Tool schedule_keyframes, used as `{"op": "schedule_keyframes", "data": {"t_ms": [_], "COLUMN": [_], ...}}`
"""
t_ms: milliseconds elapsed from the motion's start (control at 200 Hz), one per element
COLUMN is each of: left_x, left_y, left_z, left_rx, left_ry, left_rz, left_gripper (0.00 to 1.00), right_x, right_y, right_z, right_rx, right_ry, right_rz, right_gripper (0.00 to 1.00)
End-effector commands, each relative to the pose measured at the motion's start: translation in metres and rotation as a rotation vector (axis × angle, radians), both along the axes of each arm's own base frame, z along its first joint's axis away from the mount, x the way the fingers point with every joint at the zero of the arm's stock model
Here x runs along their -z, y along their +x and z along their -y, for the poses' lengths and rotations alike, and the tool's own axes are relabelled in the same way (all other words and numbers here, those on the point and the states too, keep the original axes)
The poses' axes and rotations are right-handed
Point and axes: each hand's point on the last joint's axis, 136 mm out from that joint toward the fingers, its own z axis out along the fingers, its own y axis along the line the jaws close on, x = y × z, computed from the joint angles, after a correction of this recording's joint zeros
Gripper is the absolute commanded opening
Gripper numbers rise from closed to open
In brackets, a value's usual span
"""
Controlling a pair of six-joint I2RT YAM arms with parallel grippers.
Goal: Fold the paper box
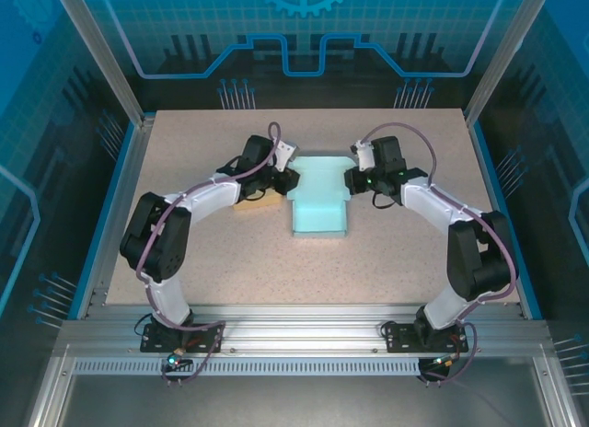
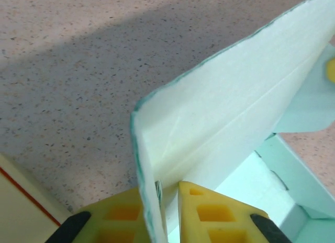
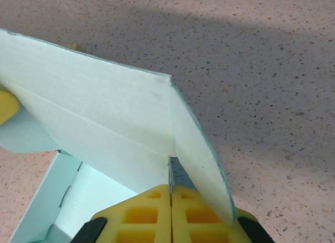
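Pale mint paper box (image 1: 319, 199), one, on my speckled desk (image 1: 396, 261); left fingers (image 2: 207, 211) still closing on it, right fingers (image 3: 146, 214) clamped shut on it, opposite sides.

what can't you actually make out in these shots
Top view: tan object beside the paper box, mostly under the left arm; unidentifiable.
Left wrist view: cream thing with a red line, cut off at the corner.
Both wrist views: most of the box, hidden behind its raised flaps.
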Motion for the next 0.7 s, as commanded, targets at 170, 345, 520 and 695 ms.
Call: {"op": "schedule_keyframes", "data": {"t_ms": [170, 345, 520, 695], "left_x": [-0.017, -0.032, -0.055, -0.068], "left_y": [0.002, 0.005, 0.017, 0.022], "left_z": [0.008, 0.017, 0.022, 0.035], "left_rx": [-0.284, -0.360, -0.415, -0.439], "left_ry": [-0.039, -0.115, -0.203, -0.259], "left_rz": [0.024, 0.086, 0.125, 0.192], "left_gripper": [0.15, 0.15, 0.16, 0.16], "right_x": [-0.006, -0.022, -0.041, -0.050], "right_y": [-0.008, -0.012, -0.003, 0.004], "right_z": [-0.008, -0.019, -0.020, -0.031], "right_rx": [0.101, 0.132, 0.172, 0.207], "right_ry": [-0.110, -0.113, -0.089, -0.055], "right_rz": [0.106, 0.231, 0.314, 0.393], "right_gripper": [0.00, 0.00, 0.00, 0.00]}}
